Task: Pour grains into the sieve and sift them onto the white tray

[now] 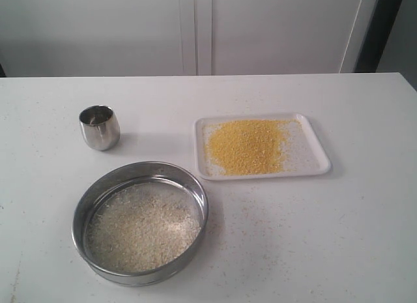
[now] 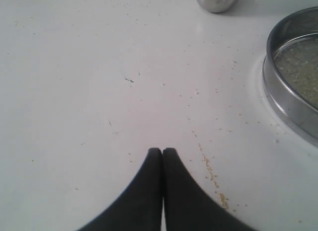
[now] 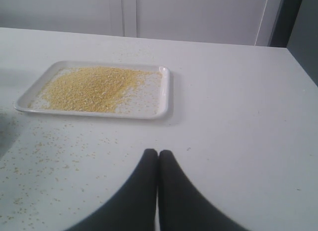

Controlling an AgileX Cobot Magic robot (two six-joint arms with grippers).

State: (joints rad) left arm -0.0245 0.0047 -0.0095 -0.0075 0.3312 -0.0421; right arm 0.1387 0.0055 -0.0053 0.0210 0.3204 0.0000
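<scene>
The left claw [image 2: 162, 150] is seen pressed shut, tip against tip, with nothing between; the right claw [image 3: 158, 152] is likewise closed and empty; both are hung above bare table [image 1: 326, 238], and neither is shown in the exterior view.

The sieve [image 1: 130, 277] is set at the near left of the exterior view, on the left arm's side; a bed of pale coarse grains [image 1: 143, 228] is held on its mesh. The tray [image 1: 311, 153] is laid to the right of the sieve and further back, apart from it, on the right arm's side; its long axis runs across that view; fine yellow grains [image 1: 247, 146] are heaped over its middle. The cup [image 1: 100, 127] is stood upright behind the sieve, near but not touching; whether anything is left in it cannot be told.

In the left wrist view the sieve is found ahead of the left claw and off to one side, near; in the right wrist view the tray is found ahead of the right claw, well apart. The sifting is judged done; should the sieve be wanted again, the left arm is judged the nearer, and its claw would have to be opened first and brought round to the rim.

No brand, label or writing can be made out.
</scene>
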